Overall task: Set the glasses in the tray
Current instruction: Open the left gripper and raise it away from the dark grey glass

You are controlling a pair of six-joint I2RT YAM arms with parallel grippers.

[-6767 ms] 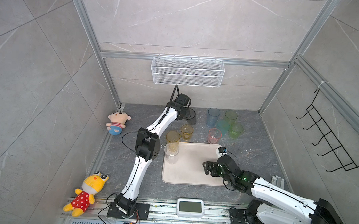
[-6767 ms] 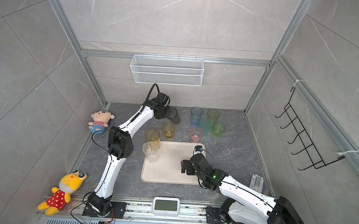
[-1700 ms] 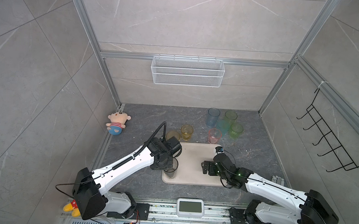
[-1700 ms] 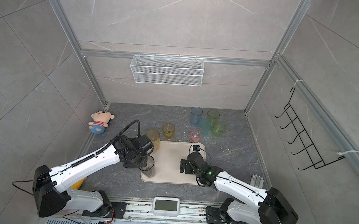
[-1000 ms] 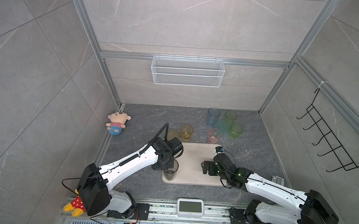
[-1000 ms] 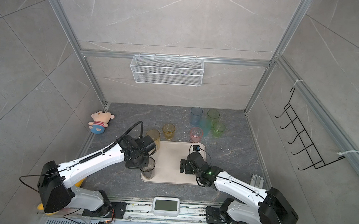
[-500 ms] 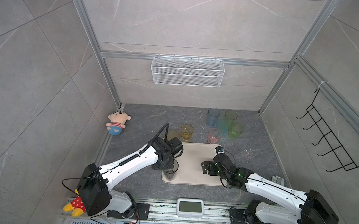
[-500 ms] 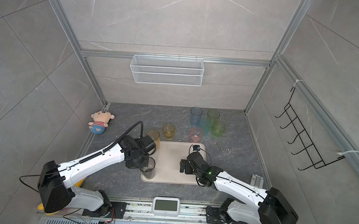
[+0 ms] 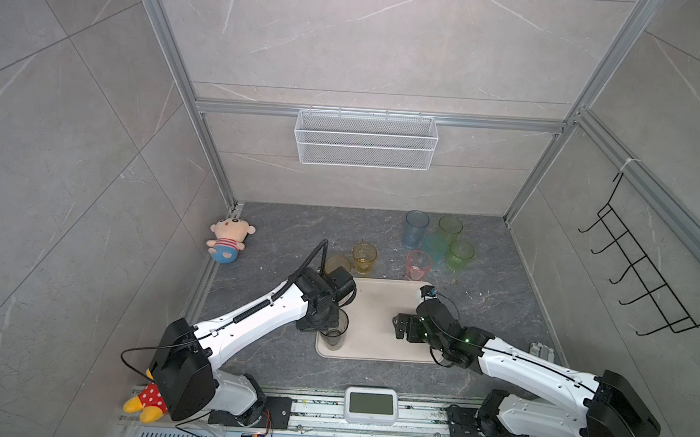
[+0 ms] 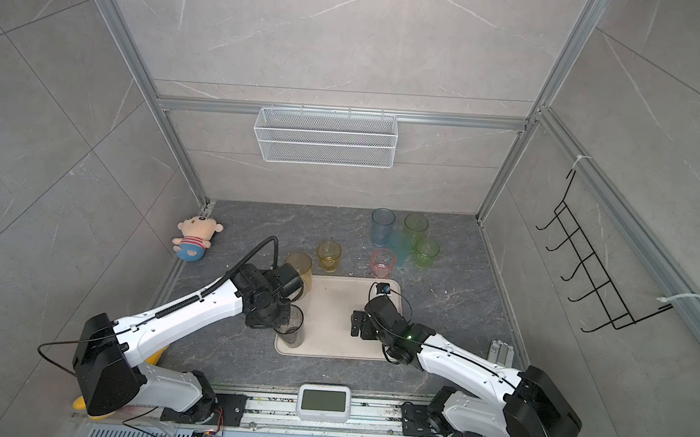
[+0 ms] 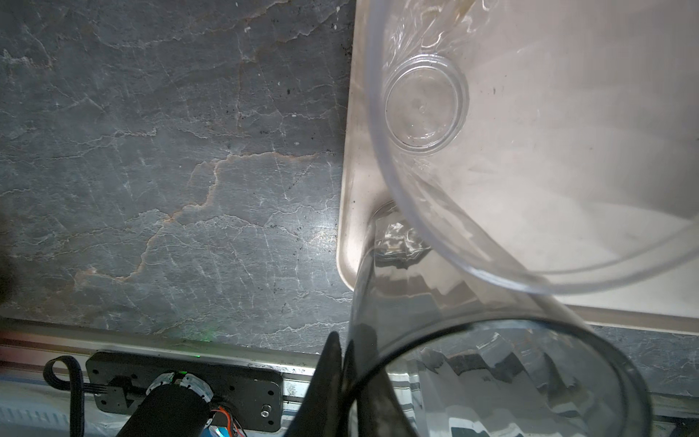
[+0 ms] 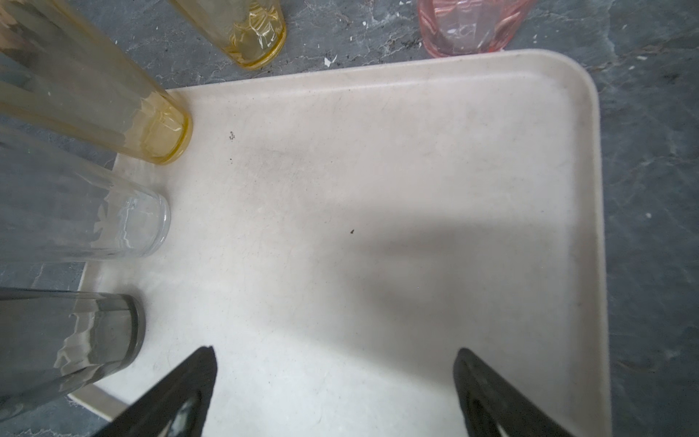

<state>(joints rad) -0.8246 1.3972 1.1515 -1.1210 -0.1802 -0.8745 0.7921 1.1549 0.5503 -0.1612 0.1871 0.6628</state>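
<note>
Three of nine seemingly in, lined along the left edge of the tray [image 9: 376, 308]: amber tumbler [image 12: 162, 136], clear tumbler [image 12: 140, 227], and grey tumbler [image 9: 333, 335] at the lower left corner. Left hand [image 11: 346, 359] pinched narrow on the grey rim, not yet released. Right hand [image 12: 333, 350] spread wide, empty, over the tray. Waiting on the table [image 9: 297, 233] above the tray: yellow tumbler [image 9: 364, 258], pink tumbler [image 9: 418, 265], blue tumbler [image 9: 415, 228], teal tumbler [image 9: 434, 245], green tumbler [image 9: 450, 227], second green tumbler [image 9: 460, 255].

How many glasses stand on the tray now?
3, along the tray's left edge: the amber glass at the far corner, the clear glass in the middle, the grey glass at the near corner. None seems hidden.
</note>
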